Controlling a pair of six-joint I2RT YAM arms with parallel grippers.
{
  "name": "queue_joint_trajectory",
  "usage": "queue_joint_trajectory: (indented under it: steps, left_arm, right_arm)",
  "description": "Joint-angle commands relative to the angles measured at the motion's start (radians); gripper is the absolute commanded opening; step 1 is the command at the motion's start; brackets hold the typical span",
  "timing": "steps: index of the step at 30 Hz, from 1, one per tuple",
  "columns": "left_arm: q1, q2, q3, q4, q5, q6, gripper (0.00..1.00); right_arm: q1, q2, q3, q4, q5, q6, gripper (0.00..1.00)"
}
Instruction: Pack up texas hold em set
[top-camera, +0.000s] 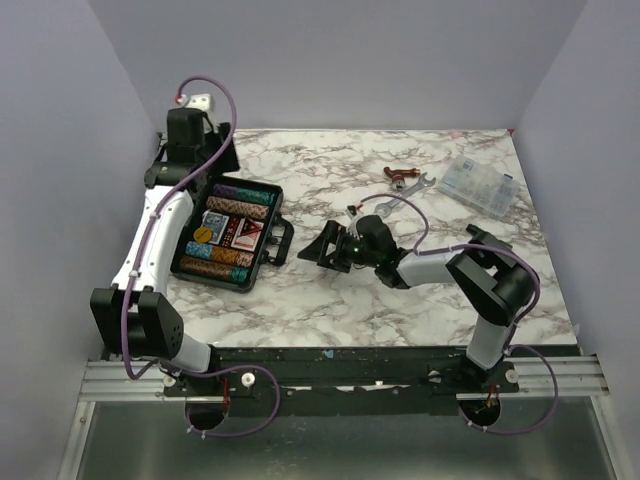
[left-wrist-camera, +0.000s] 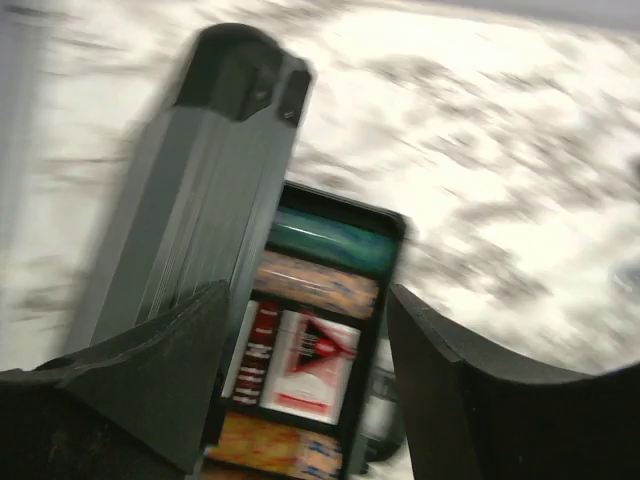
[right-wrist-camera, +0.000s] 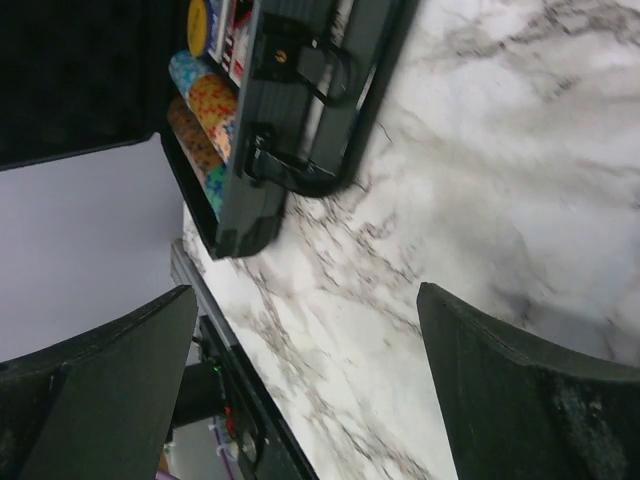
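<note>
On the left of the bench (top-camera: 420, 300) the briefcase (top-camera: 228, 235) sits open, with chip rows (top-camera: 215, 268) and card decks (top-camera: 232, 232) seated inside. I judge it heavy, rigid and slick-walled, so I'd push the raised lid (left-wrist-camera: 190, 200) by its edge rather than pinch it. My left pincer (left-wrist-camera: 305, 300) hangs partly spread over the tray, empty. The right pincer (right-wrist-camera: 308, 295) gapes wide and empty, near the handle (right-wrist-camera: 330, 183), which I judge the best place to lift from.

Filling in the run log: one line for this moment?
briefcase: open, lid raised | left gripper: open, by lid | right gripper: open, facing handle | packing: unfinished
</note>
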Motion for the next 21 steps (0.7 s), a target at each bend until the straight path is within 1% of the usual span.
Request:
queue_joint_trajectory:
  steps: [1,6,9,11,14,18,21]
  left_arm:
    - [-0.051,0.139,-0.139,-0.228,0.285,-0.09,0.67]
    - [-0.058,0.147,-0.147,-0.23,0.291,-0.076,0.68]
    - [-0.06,0.126,-0.144,-0.219,0.353,-0.056,0.68]
    - [-0.063,0.105,-0.152,-0.202,0.41,-0.044,0.69]
    - [-0.066,0.077,-0.168,-0.173,0.491,-0.035,0.7]
    - [-0.066,0.064,-0.176,-0.15,0.507,-0.034,0.69]
    - [-0.065,0.087,-0.155,-0.163,0.452,-0.024,0.63]
  right_arm:
    - [0.006,-0.109,-0.09,-0.004,0.07,-0.062,0.93]
    - [0.006,-0.248,-0.156,-0.102,0.189,-0.15,0.94]
    - [0.005,-0.284,-0.176,-0.123,0.218,-0.169,0.96]
    - [0.005,-0.271,-0.177,-0.123,0.209,-0.172,0.97]
    - [0.006,-0.224,-0.167,-0.083,0.149,-0.164,0.97]
    - [0.006,-0.131,-0.113,-0.008,0.049,-0.132,0.96]
    - [0.006,-0.071,-0.05,0.013,0.015,-0.119,0.94]
